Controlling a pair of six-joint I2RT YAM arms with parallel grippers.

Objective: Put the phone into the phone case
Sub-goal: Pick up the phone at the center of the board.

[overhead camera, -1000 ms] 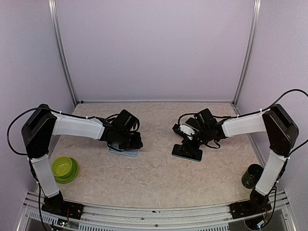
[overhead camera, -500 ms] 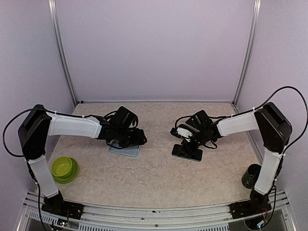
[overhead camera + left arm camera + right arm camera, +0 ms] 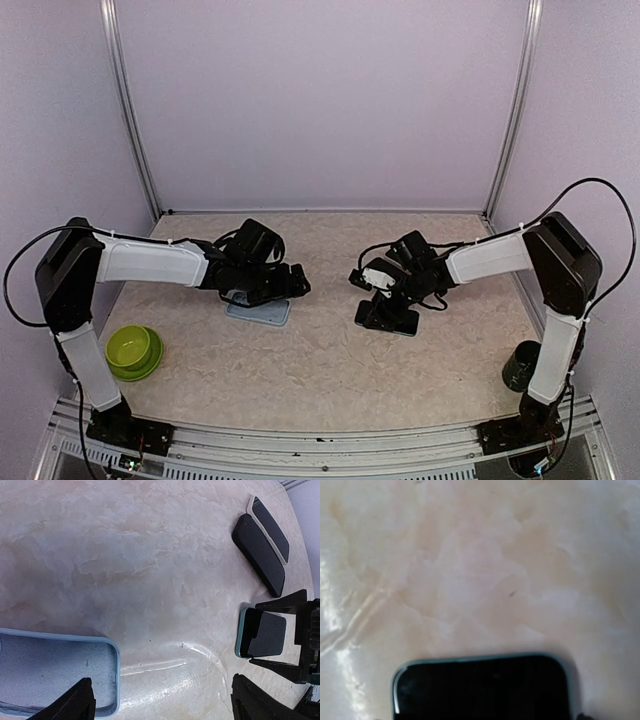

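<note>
The phone case (image 3: 258, 313) is a light blue tray lying open side up on the table; its corner shows at the lower left of the left wrist view (image 3: 50, 672). My left gripper (image 3: 295, 285) hangs open just right of it, with nothing between its fingers (image 3: 82, 702). The phone (image 3: 395, 322), black screen with a teal rim, lies flat on the table to the right. My right gripper (image 3: 385, 303) stands open over it. One of its fingers (image 3: 280, 600) lies along each side of the phone (image 3: 262, 634). The right wrist view shows only the phone's end (image 3: 480, 690).
A green bowl (image 3: 133, 350) sits at the near left and a dark cup (image 3: 523, 365) at the near right. A black slab (image 3: 257, 554) and a white-rimmed dark slab (image 3: 270, 527) lie side by side beyond the phone. Walls close the table's back and sides.
My left gripper has opened wide and risen a little. My right gripper has widened a little around the phone and come down.
</note>
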